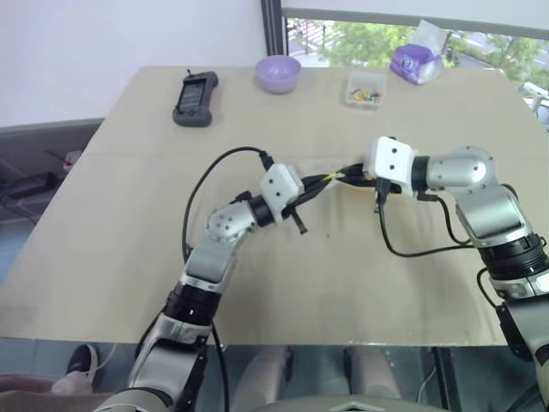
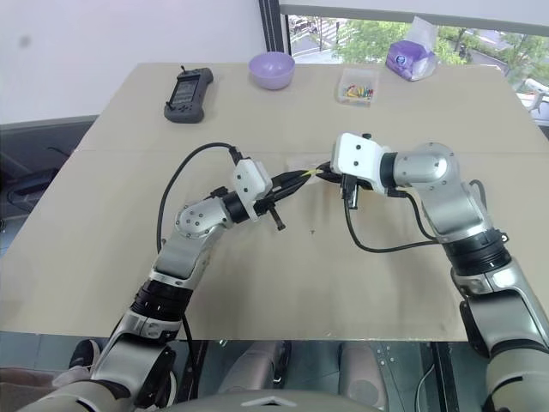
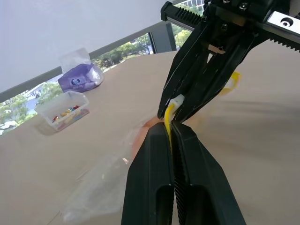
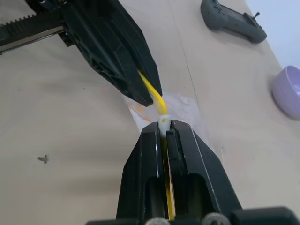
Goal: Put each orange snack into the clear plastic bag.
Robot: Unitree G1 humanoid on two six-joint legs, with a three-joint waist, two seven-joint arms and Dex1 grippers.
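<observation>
At mid-frame the left gripper (image 1: pixel 319 182) and right gripper (image 1: pixel 353 174) meet tip to tip, ribbed black fingers (image 3: pixel 154 178) of each clamped on the yellow seal strip (image 4: pixel 152 91) of the clear plastic bag (image 3: pixel 110 180). The crinkly film hangs to the matte beige table (image 1: pixel 129 240); a blurred orange snack (image 3: pixel 146 127) shows through it. Farther up: a dark handheld controller (image 1: pixel 196 99) upper left, a smooth purple bowl (image 1: pixel 278 73), a small clear box (image 1: pixel 365 90) of coloured bits, and a purple tissue pack (image 1: pixel 417 62) upper right
</observation>
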